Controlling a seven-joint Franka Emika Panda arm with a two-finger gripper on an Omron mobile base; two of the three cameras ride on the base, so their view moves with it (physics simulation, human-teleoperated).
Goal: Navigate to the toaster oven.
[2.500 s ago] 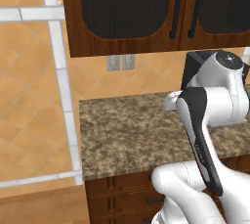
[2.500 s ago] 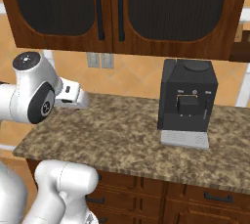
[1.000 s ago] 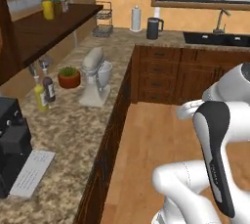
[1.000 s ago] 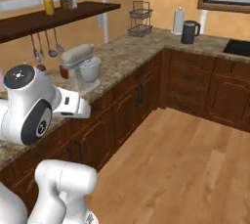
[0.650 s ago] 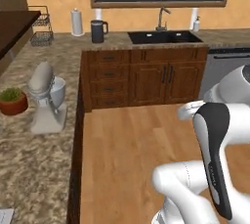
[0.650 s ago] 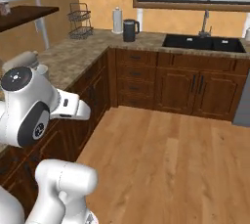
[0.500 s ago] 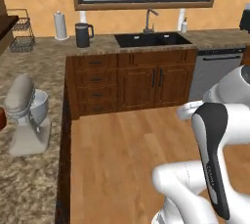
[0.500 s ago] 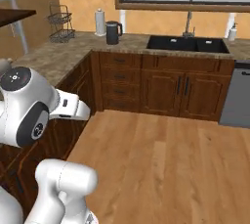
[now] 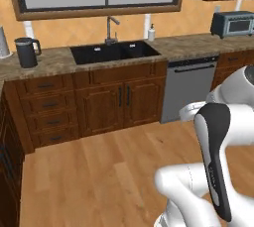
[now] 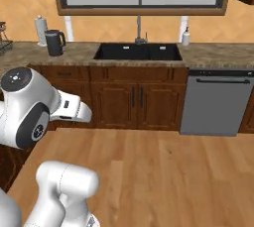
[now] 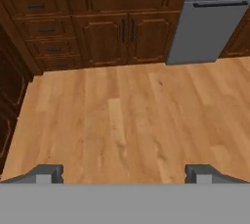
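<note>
The toaster oven (image 9: 232, 24), a grey-blue box with a dark glass door, stands on the far counter at the upper right of the left base view, well away from me across the wooden floor. My gripper (image 11: 124, 173) hangs open over the bare floor, its two fingertips (image 11: 48, 173) wide apart with nothing between them. The arm is folded close in front of the base.
A black sink (image 9: 114, 51) with a faucet sits in the counter under a window. A grey dishwasher (image 9: 187, 89) is right of it. A black kettle (image 9: 26, 52) stands at the left. Dark cabinets (image 9: 7, 171) line the left edge. Open wooden floor (image 10: 163, 171) lies ahead.
The base has turned right: the coffee machine and stand mixer slid out of view, the sink counter came to the middle, and the toaster oven has appeared at the far right.
</note>
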